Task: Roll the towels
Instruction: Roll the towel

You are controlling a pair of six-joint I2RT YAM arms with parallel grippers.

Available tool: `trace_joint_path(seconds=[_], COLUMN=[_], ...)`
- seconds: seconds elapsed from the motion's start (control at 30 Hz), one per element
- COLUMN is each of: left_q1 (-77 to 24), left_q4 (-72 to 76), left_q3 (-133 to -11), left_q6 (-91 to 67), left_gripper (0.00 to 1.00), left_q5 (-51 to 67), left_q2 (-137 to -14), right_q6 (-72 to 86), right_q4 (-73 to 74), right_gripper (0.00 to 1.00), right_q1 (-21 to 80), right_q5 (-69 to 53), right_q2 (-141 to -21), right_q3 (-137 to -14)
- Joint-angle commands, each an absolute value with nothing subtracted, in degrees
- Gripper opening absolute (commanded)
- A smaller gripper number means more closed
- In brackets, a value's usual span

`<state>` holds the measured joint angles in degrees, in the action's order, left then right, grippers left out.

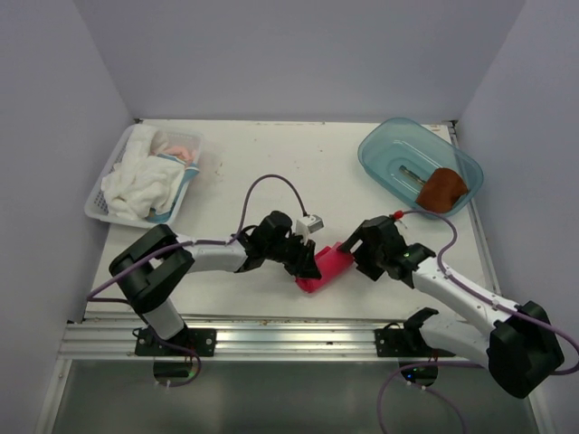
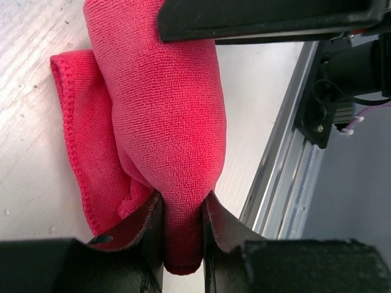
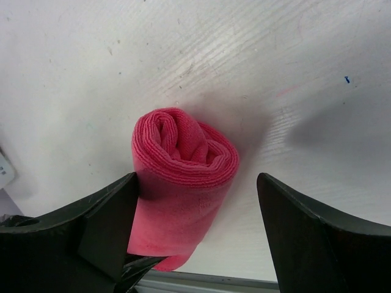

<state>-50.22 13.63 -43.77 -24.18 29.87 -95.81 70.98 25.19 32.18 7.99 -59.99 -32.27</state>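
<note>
The bright pink-red towel (image 1: 326,268) lies rolled near the table's front edge, between both grippers. My left gripper (image 1: 308,263) is shut on one end of the roll; in the left wrist view its jaws (image 2: 183,223) pinch the towel (image 2: 165,110), and a loose flap lies to the left. My right gripper (image 1: 351,254) is open around the other end. In the right wrist view the spiral end of the roll (image 3: 183,159) sits between the fingers (image 3: 197,186), against the left one. The rust-brown towel (image 1: 442,188) lies in the blue tub (image 1: 389,145).
A white basket (image 1: 98,206) with white cloths (image 1: 140,185) stands at the back left. The aluminium rail (image 1: 271,339) runs along the table's front edge, in front of the pink roll; it also shows in the left wrist view (image 2: 287,146).
</note>
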Motion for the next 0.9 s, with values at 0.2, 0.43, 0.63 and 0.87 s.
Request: trace_joint_path(seconds=[0.2,0.43,0.63,0.87], left_q1=[-47.0,-46.5,-46.1,-46.1], left_q4=[23.8,25.8,25.8,15.6], left_q3=[-40.3,-39.7,-40.1,-42.5], left_q6=[-32.5,-33.7,-33.7,-28.6], left_gripper=[0.18,0.18,0.19,0.65], left_q5=[41.0,42.2,42.1,38.2], left_q2=[-98.3,-100.4,-101.2,-98.2], right_q6=[77.1,79.8,81.5,79.5], right_q4=[8.6,2.7,1.4,11.8], right_gripper=[0.82,0.79,0.58,0.38], right_q1=[33.7,35.3,36.5,36.5], right_q5=[3.3,4.8,5.1,9.6], right_q2=[-62.6,-65.0,-67.4,-65.3], right_q3=[-23.5,-21.4,-21.7,-26.7])
